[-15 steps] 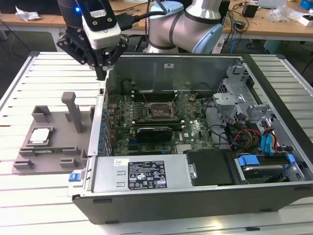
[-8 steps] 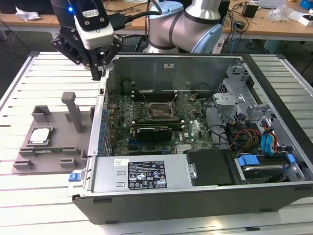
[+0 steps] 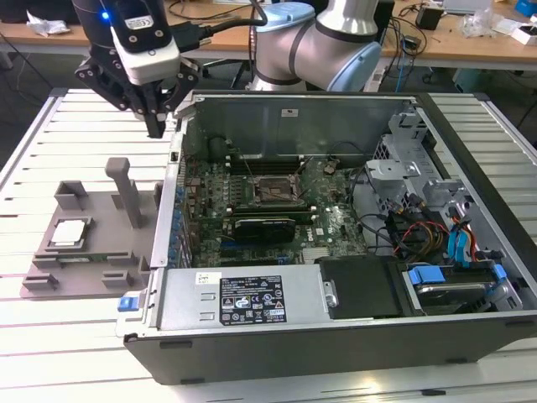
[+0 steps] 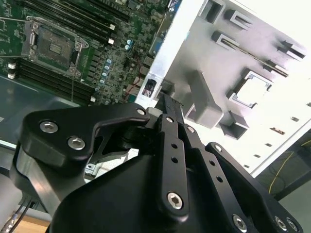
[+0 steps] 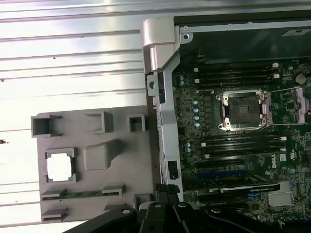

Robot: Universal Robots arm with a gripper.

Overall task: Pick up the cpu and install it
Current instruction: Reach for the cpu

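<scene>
Hovering above the case-side edge of the one grey fixture tray (image 3: pixel 99 211), the single gripper (image 3: pixel 157 126) is pointing down with its fingers pressed together, clamping nothing. One cpu (image 3: pixel 69 232) is lying flat in a square pocket of the tray, silvery top up, well apart from the gripper. One open computer case (image 3: pixel 336 336) is sitting just beside the tray. One black socket (image 3: pixel 273 191) is sitting on the motherboard inside that case, well apart from the tray.

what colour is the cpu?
The cpu is silvery-grey with a pale rim; clearest in the exterior view.
</scene>
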